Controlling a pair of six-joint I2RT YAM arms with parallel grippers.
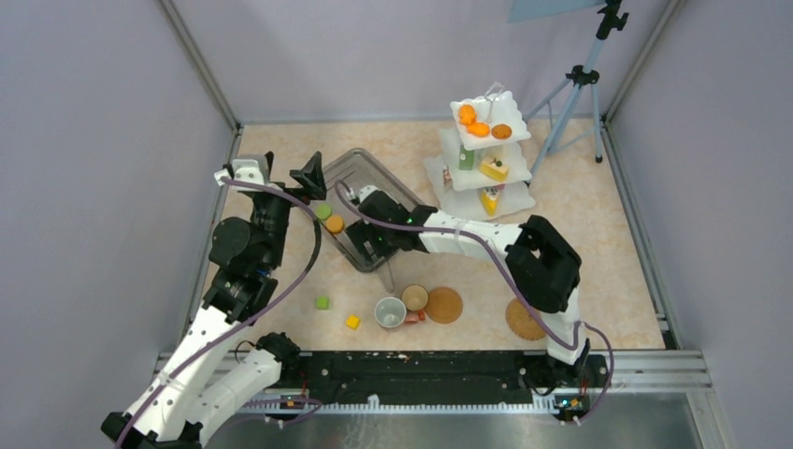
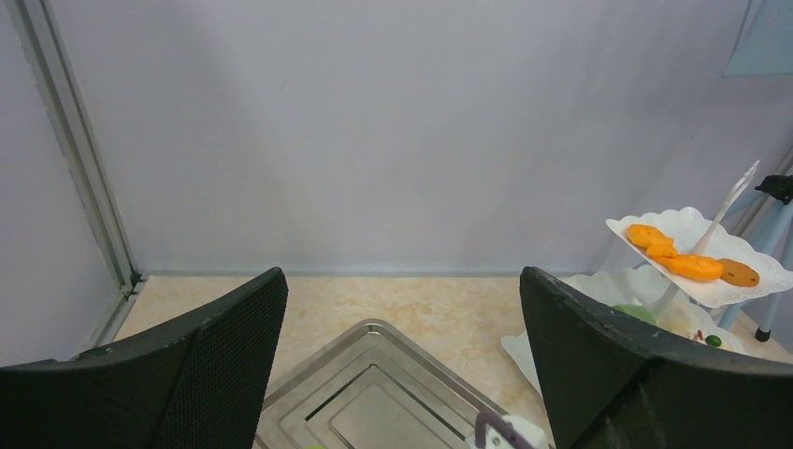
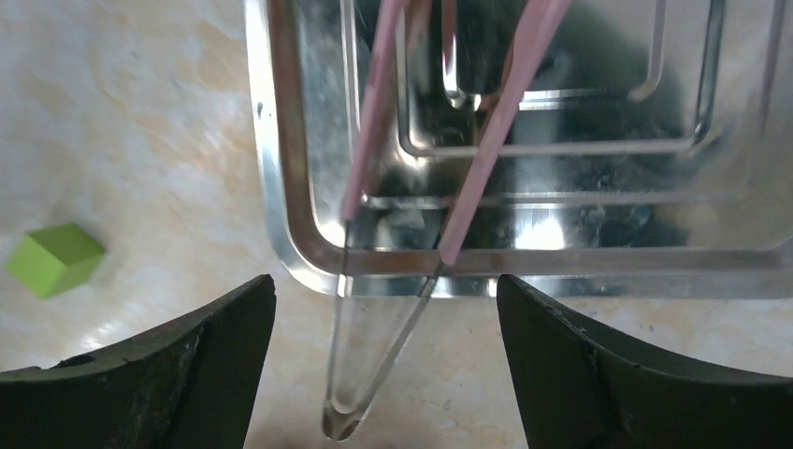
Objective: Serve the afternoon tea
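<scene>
A white three-tier stand (image 1: 517,114) is stood upright at the far right of the table (image 1: 598,234), with orange rounds (image 1: 472,122) on its top tier and yellow cake wedges (image 1: 494,169) on the lower tiers. A white cup (image 1: 390,312) and a tan cup (image 1: 415,297) are set together near the front. One brown woven mat (image 1: 444,305) is laid just beside them, and a second mat (image 1: 522,323) further right.

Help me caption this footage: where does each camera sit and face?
Top external: high behind the robot, looking down at the table; left arm, right arm.
Left wrist: raised, facing the back wall over steel tray and stand; left fingers.
Right wrist: straight down on pink tongs; right fingers.
Shared: all three see the tray.
</scene>
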